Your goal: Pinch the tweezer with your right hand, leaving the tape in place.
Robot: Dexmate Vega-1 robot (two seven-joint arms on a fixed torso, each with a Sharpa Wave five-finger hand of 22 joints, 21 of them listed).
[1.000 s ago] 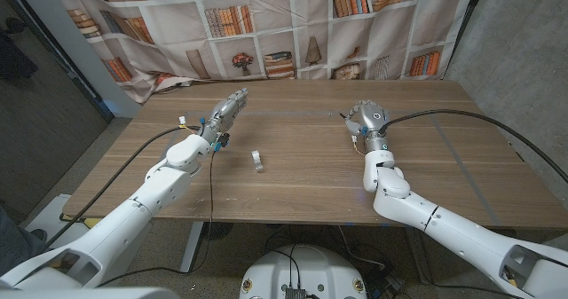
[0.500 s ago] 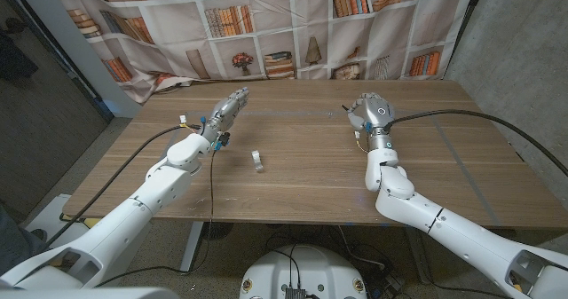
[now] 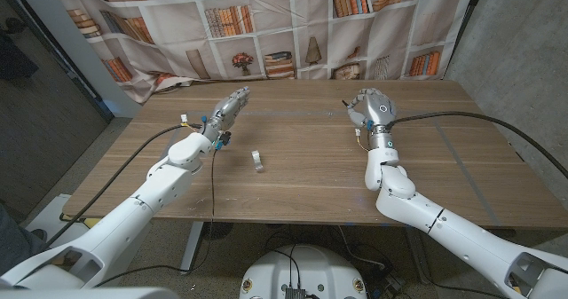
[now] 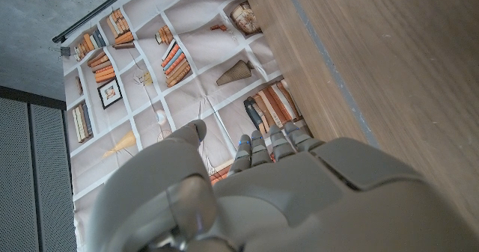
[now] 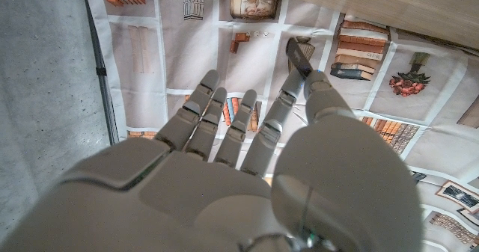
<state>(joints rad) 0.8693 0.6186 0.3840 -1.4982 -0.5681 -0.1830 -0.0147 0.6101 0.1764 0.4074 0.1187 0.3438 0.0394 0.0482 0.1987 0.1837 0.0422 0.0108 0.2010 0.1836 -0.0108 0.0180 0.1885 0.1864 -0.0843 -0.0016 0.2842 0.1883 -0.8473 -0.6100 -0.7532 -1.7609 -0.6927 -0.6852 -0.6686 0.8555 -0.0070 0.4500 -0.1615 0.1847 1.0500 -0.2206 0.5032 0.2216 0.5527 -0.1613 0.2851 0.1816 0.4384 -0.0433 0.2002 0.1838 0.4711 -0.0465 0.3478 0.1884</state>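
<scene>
While the right hand (image 3: pixel 371 110) hangs over the far right part of the brown wooden desk (image 3: pixel 302 188), the right wrist view shows a thin dark metal tweezer (image 5: pixel 299 57) nipped between the thumb tip and the tip of the nearest finger. The other fingers (image 5: pixel 200 110) are stretched out, close side by side, pointing at the printed bookshelf backdrop (image 3: pixel 266 24). Only a short dark end of the tweezer sticks out past the pinch, and the rest is hidden by the hand. In the head view the tool is small but can be made out, sticking out to the left of the pinch.

The small white tape piece (image 3: pixel 257 161) sits on the desk near the middle, well apart from both hands and touched by nothing.

The left hand (image 3: pixel 226 111) is on the far left side of the desk, with fingers straight, thumb apart and nothing in them.

Judgement on handling:
- The tweezer is likely light, stiff and springy.
- Its smooth metal is slippery, so a tip pinch can let it twist or slide out.
- The best hold is probably mid-length across the two flat arms, squeezing them together, not at the pointed end.
- Too hard a squeeze near the tips may make it flick.

The task looks almost done: the pinch is made and the tape is left alone.
</scene>
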